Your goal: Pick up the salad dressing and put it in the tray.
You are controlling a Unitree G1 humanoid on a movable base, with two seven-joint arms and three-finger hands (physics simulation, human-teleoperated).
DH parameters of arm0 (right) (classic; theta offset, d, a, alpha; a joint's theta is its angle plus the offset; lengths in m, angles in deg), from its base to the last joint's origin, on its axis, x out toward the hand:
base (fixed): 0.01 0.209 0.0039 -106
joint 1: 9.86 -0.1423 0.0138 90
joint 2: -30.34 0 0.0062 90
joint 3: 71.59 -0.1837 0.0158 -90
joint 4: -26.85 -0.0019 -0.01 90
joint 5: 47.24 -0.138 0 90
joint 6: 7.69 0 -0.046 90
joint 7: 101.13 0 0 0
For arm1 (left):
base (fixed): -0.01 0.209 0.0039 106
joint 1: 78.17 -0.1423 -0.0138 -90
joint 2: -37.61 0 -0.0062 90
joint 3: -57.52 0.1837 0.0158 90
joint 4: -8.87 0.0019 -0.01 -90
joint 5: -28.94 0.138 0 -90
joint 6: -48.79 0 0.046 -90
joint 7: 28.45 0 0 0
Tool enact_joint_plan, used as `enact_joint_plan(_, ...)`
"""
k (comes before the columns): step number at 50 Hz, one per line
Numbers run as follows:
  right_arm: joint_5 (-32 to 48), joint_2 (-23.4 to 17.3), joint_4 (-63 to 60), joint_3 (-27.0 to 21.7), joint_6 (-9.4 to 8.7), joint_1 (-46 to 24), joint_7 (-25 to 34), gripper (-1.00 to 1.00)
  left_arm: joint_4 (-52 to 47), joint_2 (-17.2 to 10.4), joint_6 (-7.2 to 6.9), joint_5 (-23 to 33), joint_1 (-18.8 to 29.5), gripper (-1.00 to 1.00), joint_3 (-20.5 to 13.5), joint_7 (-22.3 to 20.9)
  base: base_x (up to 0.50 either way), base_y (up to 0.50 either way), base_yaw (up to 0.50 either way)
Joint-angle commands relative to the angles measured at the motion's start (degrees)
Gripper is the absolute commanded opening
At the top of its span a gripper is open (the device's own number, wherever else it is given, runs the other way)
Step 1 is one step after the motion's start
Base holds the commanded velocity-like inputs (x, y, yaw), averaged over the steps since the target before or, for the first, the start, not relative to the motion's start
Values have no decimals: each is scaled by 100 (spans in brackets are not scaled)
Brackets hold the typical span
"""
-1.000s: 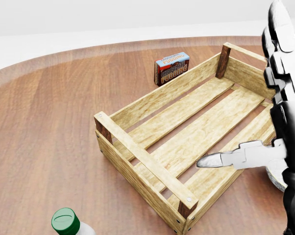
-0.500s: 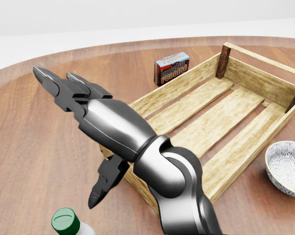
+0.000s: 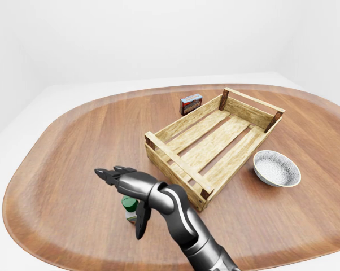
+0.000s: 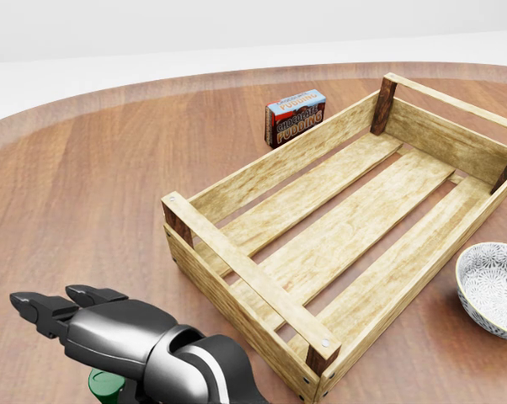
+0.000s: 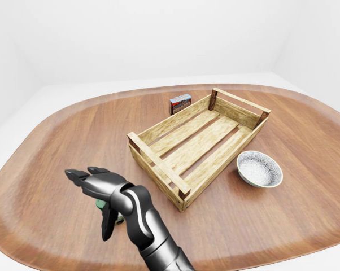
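Note:
The salad dressing bottle [image 3: 130, 205] has a green cap and stands on the wooden table near the bottom left of the left-eye view, mostly hidden under my hand. My right hand [image 3: 121, 202] reaches across from the bottom and hovers over the bottle. It is open: two fingers [image 3: 109, 173] point left above the cap and the thumb hangs down on the bottle's right side. Only a sliver of the green cap [image 4: 100, 385] shows in the head view. The slatted wooden tray [image 3: 174, 160] lies to the right of the bottle with nothing in it. My left hand is out of view.
A chocolate pudding box [image 3: 191, 104] stands just beyond the tray's far left side. To the tray's right sits a white patterned bowl [image 3: 277, 168]. The round wooden table [image 3: 74, 141] ends in a curved edge at the left and bottom.
In the head view my right hand swept from the right edge across the tray, then down to the bottom left over the green cap, now covering most of it. The camera held still.

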Motion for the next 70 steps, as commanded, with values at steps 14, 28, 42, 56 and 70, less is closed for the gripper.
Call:
enact_joint_plan(14,228,214,4797,-1109,112,-1982,-843,100,218,64,0,56,-76,100,-16,-144,0,0,0)
enact_joint_plan(28,332,214,4386,-655,376,-1031,-14,-100,216,73,0,23,-93,100,-35,-144,0,0,0)
enact_joint_plan(42,188,214,4491,-716,340,-1038,-142,-100,215,106,0,38,-98,100,21,-138,0,0,0)
enact_joint_plan(56,-317,214,4320,-1121,121,-1601,-156,-100,244,153,0,118,-105,100,72,-185,0,0,0)
enact_joint_plan(70,-897,214,3348,-1073,0,-1708,0,-100,235,187,0,190,-94,100,124,-219,0,0,0)
